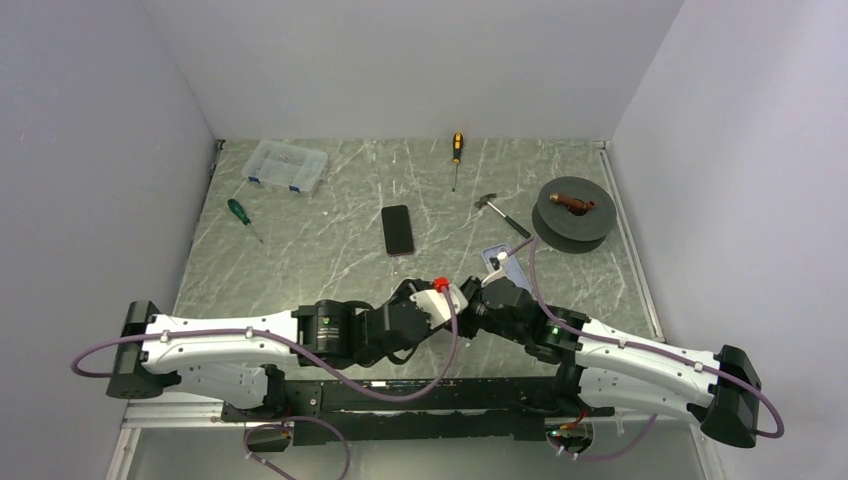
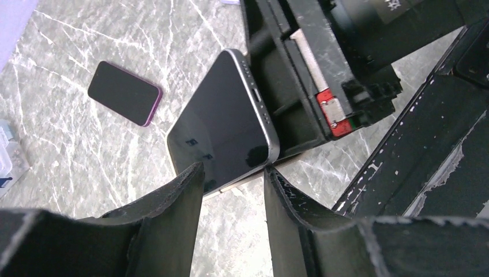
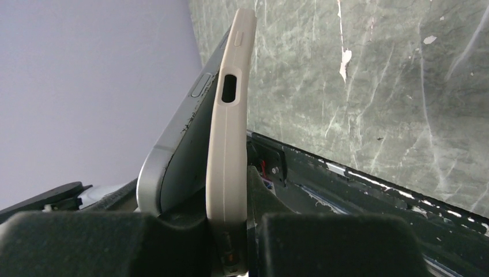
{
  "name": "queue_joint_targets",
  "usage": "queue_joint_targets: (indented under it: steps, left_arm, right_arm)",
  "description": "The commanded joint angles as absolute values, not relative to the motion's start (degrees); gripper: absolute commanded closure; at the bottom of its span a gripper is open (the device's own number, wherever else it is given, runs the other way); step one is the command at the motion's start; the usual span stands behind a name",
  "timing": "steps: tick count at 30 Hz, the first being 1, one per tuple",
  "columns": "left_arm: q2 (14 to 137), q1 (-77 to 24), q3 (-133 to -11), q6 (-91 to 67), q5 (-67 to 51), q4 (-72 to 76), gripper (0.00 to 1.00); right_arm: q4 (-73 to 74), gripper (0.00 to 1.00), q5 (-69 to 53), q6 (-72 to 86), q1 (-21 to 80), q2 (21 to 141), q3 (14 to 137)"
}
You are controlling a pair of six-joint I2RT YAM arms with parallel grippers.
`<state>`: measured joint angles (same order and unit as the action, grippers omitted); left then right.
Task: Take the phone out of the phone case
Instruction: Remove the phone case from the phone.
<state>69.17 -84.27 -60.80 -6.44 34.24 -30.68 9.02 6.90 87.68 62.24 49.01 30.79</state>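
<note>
My right gripper (image 3: 230,231) is shut on the pale beige phone case (image 3: 228,144) and holds it on edge above the table. The phone (image 3: 173,156), with a silver frame, tilts out of the case at the near end and stays close to it at the far end. In the left wrist view the phone's dark screen (image 2: 222,127) faces the camera. My left gripper (image 2: 233,173) is open, its fingertips (image 2: 271,176) against the phone's lower edge and corner. In the top view the two grippers meet mid-table, left (image 1: 452,292) and right (image 1: 490,285), with the case (image 1: 497,262) between.
A second phone (image 1: 397,229) with a purple rim lies flat on the marble table; it also shows in the left wrist view (image 2: 124,92). A clear box (image 1: 286,165), green screwdriver (image 1: 240,214), yellow screwdriver (image 1: 456,155), hammer (image 1: 500,213) and grey spool (image 1: 572,212) lie behind.
</note>
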Motion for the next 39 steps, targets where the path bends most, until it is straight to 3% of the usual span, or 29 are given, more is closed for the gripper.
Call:
queue_joint_targets:
  steps: [1,10,17,20,30,39]
  left_arm:
    - [65.3,-83.1,-59.5,-6.1,35.2,-27.8,0.53]
    - [66.4,-83.1,-59.8,-6.4,35.7,-27.7,0.52]
    - [64.9,-83.5,-58.7,-7.6,34.8,-27.1,0.31]
    - [63.6,-83.5,-57.2,-7.9,34.7,-26.3,0.28]
    - [66.0,-83.6,-58.7,-7.8,36.5,-26.4,0.39]
    - [69.2,-83.5,-61.4,-7.7,42.4,-26.0,0.58]
  right_arm:
    - [3.0,1.0,6.1,88.4,62.5,47.7,32.6]
    - [2.1,1.0,5.4,88.0,62.5,49.2,33.8]
    - [2.6,1.0,5.8,87.9,62.5,48.8,33.8]
    - [2.3,1.0,5.9,88.1,62.5,48.6,33.4]
    - [1.7,1.0,5.1,87.8,62.5,49.5,34.0]
    - [2.4,1.0,5.7,87.7,62.5,48.9,34.5]
